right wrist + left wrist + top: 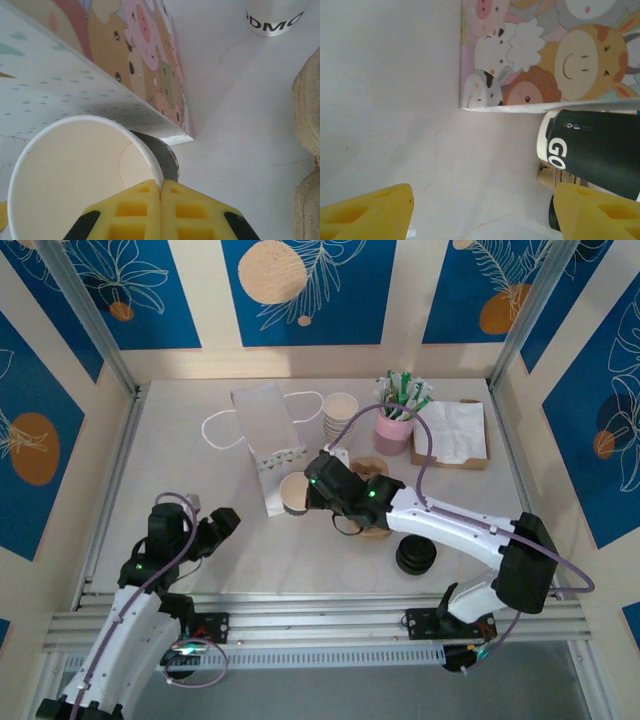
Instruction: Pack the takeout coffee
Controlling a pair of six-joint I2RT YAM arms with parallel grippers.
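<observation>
A lidless pale paper cup (293, 496) with a dark printed band is held up in the air beside the paper bag (268, 435). My right gripper (309, 496) is shut on its rim. In the right wrist view the yellow pads (135, 210) pinch the cup wall (75, 170), one inside and one outside. My left gripper (226, 521) hangs open over bare table to the cup's left; its wrist view has the wide-apart fingers (370, 210) low in frame and the cup's band (600, 145) at the right. The capped takeout coffee is out of view.
The cartoon-printed bag (545, 50) stands upright right behind the cup. A brown pulp carrier (372, 472) sits under my right arm. Black lids (415, 555) are piled at front right. Stacked cups (340, 415), a pink holder (395, 430) and a napkin tray (460, 435) stand behind.
</observation>
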